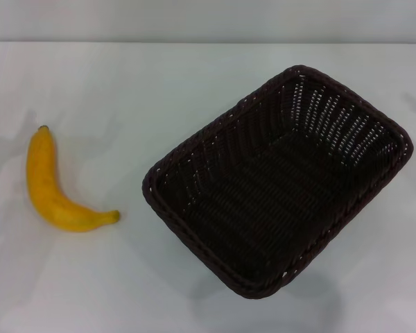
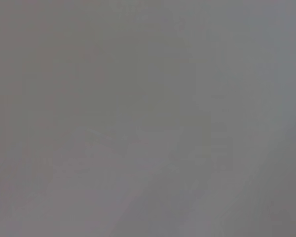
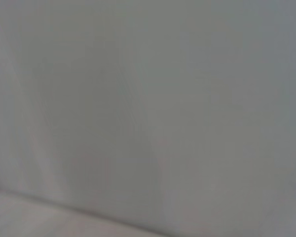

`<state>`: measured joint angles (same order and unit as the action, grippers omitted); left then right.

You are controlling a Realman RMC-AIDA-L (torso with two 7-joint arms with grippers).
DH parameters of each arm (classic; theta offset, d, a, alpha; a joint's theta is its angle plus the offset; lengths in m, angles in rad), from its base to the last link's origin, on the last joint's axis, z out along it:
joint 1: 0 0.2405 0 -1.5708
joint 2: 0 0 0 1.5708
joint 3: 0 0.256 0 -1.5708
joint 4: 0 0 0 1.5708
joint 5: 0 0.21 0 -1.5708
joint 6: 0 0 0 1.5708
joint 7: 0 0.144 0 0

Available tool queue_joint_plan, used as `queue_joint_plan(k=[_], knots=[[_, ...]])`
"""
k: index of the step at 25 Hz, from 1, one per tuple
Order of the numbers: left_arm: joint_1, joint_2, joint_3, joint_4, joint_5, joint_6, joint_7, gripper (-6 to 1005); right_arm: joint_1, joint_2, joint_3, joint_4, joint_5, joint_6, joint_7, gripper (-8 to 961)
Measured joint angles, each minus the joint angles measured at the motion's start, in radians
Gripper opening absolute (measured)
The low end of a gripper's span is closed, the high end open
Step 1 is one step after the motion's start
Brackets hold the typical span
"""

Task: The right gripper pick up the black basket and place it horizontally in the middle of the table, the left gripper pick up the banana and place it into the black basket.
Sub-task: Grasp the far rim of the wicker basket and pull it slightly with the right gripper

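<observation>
Black basket (image 1: 277, 184) is sitting upright on the white table (image 1: 125, 83), turned diagonally so that one rounded corner is pointing toward the table's far edge and the opposite one toward the near edge; its woven floor is lying bare and its slotted walls are letting light through on the far side. To the left of the basket, well apart from it, the banana (image 1: 52, 187) is lying flat on the table, its dark stem tip pointing away toward the far edge and its curved body bending back toward the basket. Neither the left gripper nor the right gripper is showing in any view, so the jaws' state cannot be told; both wrist views are showing only a plain grey surface.
</observation>
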<state>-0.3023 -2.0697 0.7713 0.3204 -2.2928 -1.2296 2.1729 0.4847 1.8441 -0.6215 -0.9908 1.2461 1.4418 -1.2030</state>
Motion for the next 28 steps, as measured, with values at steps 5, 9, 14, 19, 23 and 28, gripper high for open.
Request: queue_joint_plan(k=[5, 9, 14, 19, 23, 28], knots=[[0.008, -0.001, 0.000, 0.000, 0.000, -0.022, 0.005, 864, 0.137, 0.004, -0.120, -0.190, -0.262, 0.081, 0.284, 768], [0.002, 0.007, 0.000, 0.001, 0.005, -0.030, 0.005, 864, 0.246, -0.001, -0.213, -0.205, -0.421, 0.133, 0.407, 761], [-0.001, 0.012, -0.001, 0.022, 0.023, -0.034, 0.003, 864, 0.417, 0.023, -0.231, -0.093, -0.602, 0.220, 0.481, 752], [0.012, 0.017, -0.004, 0.026, 0.023, -0.045, 0.007, 864, 0.537, 0.066, -0.234, 0.009, -0.731, 0.228, 0.503, 743], [0.020, 0.018, -0.006, 0.026, 0.023, -0.050, 0.010, 864, 0.594, 0.102, -0.239, 0.061, -0.804, 0.213, 0.511, 736], [0.026, 0.020, -0.006, 0.028, 0.021, -0.071, 0.010, 864, 0.625, 0.138, -0.259, 0.093, -0.916, 0.175, 0.538, 727]])
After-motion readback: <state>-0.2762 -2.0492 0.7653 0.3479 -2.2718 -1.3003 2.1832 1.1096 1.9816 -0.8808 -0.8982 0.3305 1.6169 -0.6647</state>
